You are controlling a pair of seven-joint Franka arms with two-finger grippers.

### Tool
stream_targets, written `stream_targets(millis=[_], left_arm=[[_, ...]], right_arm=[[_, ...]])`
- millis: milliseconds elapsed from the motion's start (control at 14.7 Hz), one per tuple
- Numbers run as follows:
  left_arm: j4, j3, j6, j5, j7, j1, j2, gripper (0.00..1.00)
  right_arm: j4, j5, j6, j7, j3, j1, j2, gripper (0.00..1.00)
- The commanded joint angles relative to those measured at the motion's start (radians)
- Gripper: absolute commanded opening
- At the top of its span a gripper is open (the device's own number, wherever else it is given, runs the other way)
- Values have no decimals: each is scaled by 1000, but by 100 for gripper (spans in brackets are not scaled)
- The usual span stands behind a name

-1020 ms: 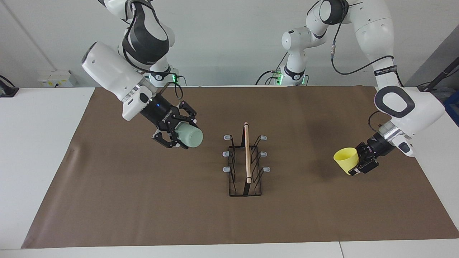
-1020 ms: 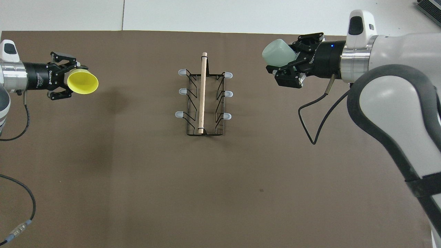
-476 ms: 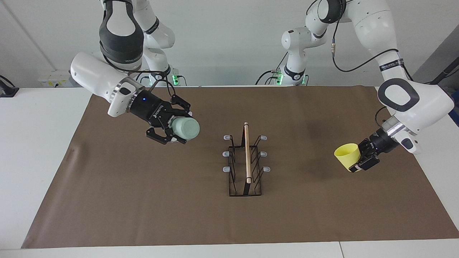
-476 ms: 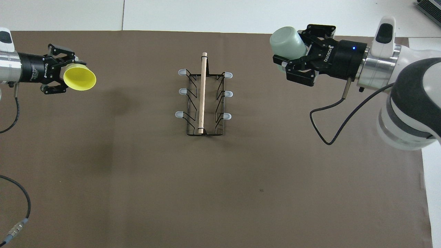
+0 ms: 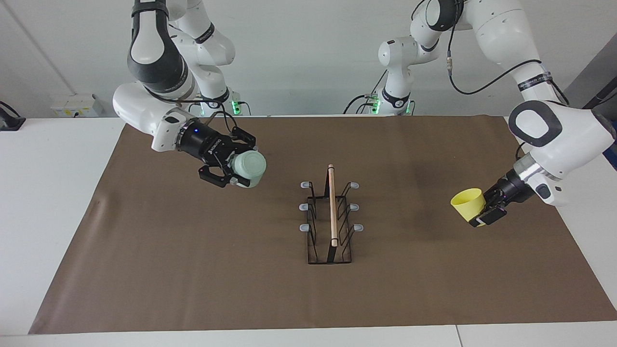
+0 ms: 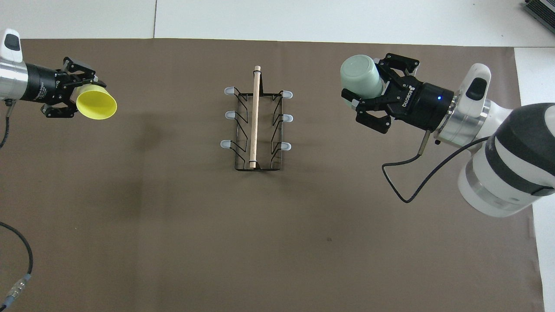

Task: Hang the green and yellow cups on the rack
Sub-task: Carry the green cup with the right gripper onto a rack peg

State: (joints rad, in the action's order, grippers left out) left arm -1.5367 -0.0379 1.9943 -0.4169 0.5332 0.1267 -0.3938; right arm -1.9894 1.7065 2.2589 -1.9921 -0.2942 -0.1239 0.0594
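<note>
The rack point(image 5: 332, 207), black wire with a wooden rod on top and grey-tipped prongs, stands mid-table; it also shows in the overhead view point(image 6: 255, 117). My right gripper point(image 5: 243, 167) point(image 6: 365, 82) is shut on the pale green cup point(image 5: 249, 165) point(image 6: 360, 79) and holds it in the air, base tilted up, over the mat toward the right arm's end, apart from the rack. My left gripper point(image 5: 480, 212) point(image 6: 80, 93) is shut on the yellow cup point(image 5: 466, 203) point(image 6: 96, 102), held in the air on its side, mouth toward the rack, over the left arm's end of the mat.
A brown mat point(image 5: 193, 270) covers most of the white table. All prongs of the rack are bare. A black cable point(image 6: 26, 255) hangs at the left arm's end, and the right arm's cable point(image 6: 407, 173) loops below its wrist.
My right gripper has risen and turned, so the green cup's base now tilts upward. My left gripper has lifted the yellow cup slightly. The rack has not moved.
</note>
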Motion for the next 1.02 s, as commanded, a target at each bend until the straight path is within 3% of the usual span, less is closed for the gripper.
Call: stream_targets(millis=[0, 136, 340, 544, 680, 952], left_arm=[[27, 12, -29, 79, 28, -27, 19, 0], [29, 13, -19, 98, 28, -42, 19, 0], [53, 12, -16, 265, 30, -70, 19, 0], [56, 18, -2, 326, 50, -122, 32, 0], [55, 18, 9, 384, 135, -136, 38, 0], [43, 9, 60, 630, 356, -179, 84, 0]], right_arm=[[-103, 129, 14, -149, -8, 15, -40, 0], [-134, 265, 19, -285, -8, 52, -21, 0], [-146, 462, 134, -427, -8, 173, -10, 0], [-146, 683, 171, -595, -8, 254, 34, 0], [-149, 697, 208, -616, -6, 270, 40, 0], [-155, 709, 206, -663, -8, 271, 71, 0]])
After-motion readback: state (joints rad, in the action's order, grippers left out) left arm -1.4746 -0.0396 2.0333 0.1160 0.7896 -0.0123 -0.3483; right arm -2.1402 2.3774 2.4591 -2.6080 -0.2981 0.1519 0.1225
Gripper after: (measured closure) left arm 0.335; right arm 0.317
